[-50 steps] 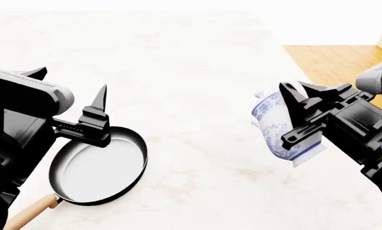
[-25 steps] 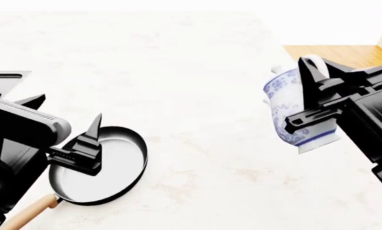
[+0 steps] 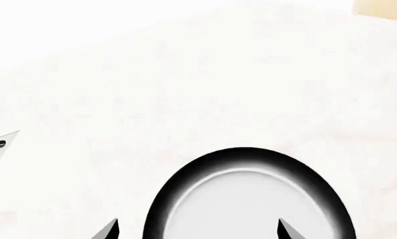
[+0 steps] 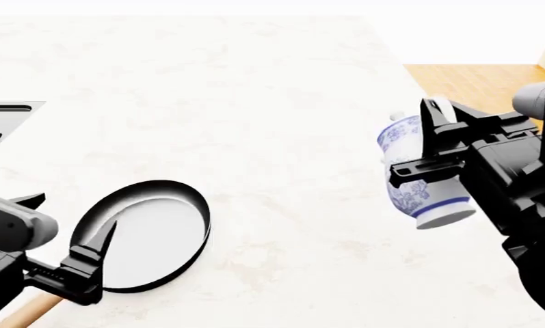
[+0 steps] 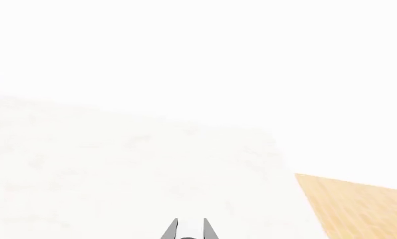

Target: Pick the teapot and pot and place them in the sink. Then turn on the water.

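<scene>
You had the right gripper (image 4: 433, 158) clamped on the teapot (image 4: 416, 179), fingers closed around the handle side, and the pot hung tilted clear above the countertop (image 4: 282, 137), spout end leaning away from the arm. That grip by the handle probably explains the tilt: the body's weight sat off to one side of the fingers. The right wrist view showed only two finger tips close together over bare marble and a strip of wooden floor (image 5: 357, 204), so it told you nothing of the teapot itself. Your left gripper (image 4: 76, 263) was spread wide and held nothing; in the left wrist view its two tips sat either side of the near rim of the pot (image 3: 248, 199), one outside the black wall and one over the pale inside. The pot lay flat on the counter near the left edge of the head view, its wooden handle (image 4: 26, 311) running out toward the robot under the left arm. The stance read as lining up on the rim or the handle root, with no contact that I could confirm. The sink (image 4: 3, 113) showed only as a dark corner at far left, well apart from both items. No water seen; faucet out of view.
</scene>
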Tool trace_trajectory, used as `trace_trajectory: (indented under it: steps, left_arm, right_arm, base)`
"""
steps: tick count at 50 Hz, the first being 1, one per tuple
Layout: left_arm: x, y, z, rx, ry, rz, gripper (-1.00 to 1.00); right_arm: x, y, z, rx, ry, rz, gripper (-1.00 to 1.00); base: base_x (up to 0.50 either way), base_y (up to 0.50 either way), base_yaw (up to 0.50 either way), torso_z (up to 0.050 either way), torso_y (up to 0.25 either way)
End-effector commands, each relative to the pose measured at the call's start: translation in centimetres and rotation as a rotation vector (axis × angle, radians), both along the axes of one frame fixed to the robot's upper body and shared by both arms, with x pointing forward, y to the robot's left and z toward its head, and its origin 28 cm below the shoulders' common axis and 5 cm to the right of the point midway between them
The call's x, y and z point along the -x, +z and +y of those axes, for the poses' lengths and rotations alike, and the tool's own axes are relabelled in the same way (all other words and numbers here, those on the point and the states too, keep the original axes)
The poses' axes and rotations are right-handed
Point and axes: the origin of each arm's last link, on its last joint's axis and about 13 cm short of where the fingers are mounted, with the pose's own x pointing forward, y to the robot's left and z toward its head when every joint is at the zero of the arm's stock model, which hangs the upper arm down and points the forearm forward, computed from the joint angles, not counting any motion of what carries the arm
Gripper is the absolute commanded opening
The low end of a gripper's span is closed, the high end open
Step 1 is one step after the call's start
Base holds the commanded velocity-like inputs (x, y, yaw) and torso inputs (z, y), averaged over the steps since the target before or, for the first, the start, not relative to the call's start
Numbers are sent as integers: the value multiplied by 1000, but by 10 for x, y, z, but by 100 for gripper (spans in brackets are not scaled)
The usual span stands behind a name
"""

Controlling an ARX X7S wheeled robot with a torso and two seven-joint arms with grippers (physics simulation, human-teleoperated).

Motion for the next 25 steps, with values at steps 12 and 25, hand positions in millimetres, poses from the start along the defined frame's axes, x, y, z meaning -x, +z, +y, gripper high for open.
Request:
trace_trajectory:
  steps: [12, 25]
  left_arm:
    - [28, 2, 18, -11, -50, 136, 100]
    - [36, 3, 29, -17, -20, 193, 100]
  right_arm:
    - [-9, -2, 1, -16, -55, 36, -100]
    - [-10, -2, 3, -12, -41, 38, -100]
  base:
    - [0, 0, 0, 1, 1]
    - [0, 0, 0, 0, 2]
